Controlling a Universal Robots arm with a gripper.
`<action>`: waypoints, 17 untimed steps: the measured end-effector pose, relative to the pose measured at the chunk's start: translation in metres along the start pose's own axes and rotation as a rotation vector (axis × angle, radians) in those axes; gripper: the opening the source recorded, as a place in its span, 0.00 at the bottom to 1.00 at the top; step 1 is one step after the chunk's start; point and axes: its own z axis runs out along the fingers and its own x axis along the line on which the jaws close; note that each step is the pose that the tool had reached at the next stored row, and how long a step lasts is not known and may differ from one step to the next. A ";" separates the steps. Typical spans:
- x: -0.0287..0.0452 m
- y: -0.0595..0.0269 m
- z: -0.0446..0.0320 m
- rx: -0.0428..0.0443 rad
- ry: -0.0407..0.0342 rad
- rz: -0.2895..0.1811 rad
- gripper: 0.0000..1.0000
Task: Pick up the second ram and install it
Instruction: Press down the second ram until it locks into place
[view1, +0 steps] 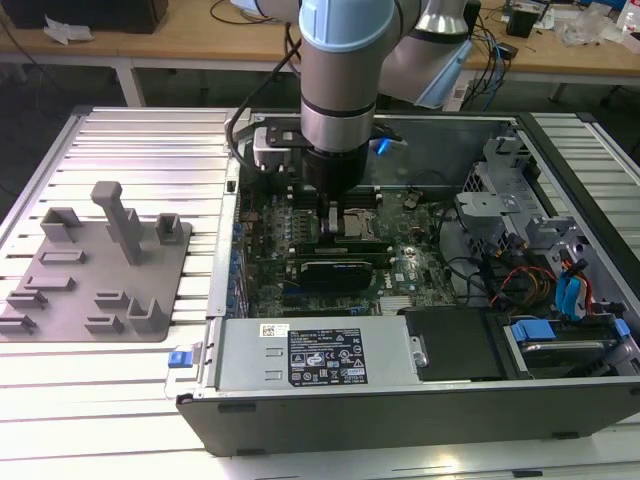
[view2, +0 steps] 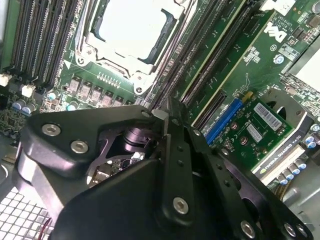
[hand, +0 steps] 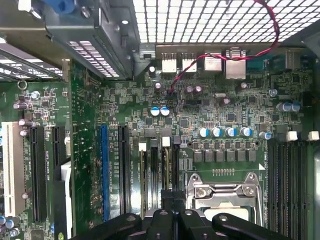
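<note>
Gripper closed over the memory slots beside the CPU socket.
The second ram is not pinched; it is judged light, stiff and fragile, best held by its long edges.

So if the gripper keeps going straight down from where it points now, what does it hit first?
Most likely the memory slots beside the CPU socket. In the first wrist view the gripper points at that slot bank on the motherboard. Depth is unclear, so how near it is I cannot tell.
</note>
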 end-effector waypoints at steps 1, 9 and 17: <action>0.0000 0.0000 0.0004 0.0000 -0.0002 0.000 0.08; -0.0003 -0.0002 -0.0206 0.0002 -0.0001 0.000 0.08; -0.0008 -0.0273 -0.0202 0.0000 -0.0003 0.000 0.08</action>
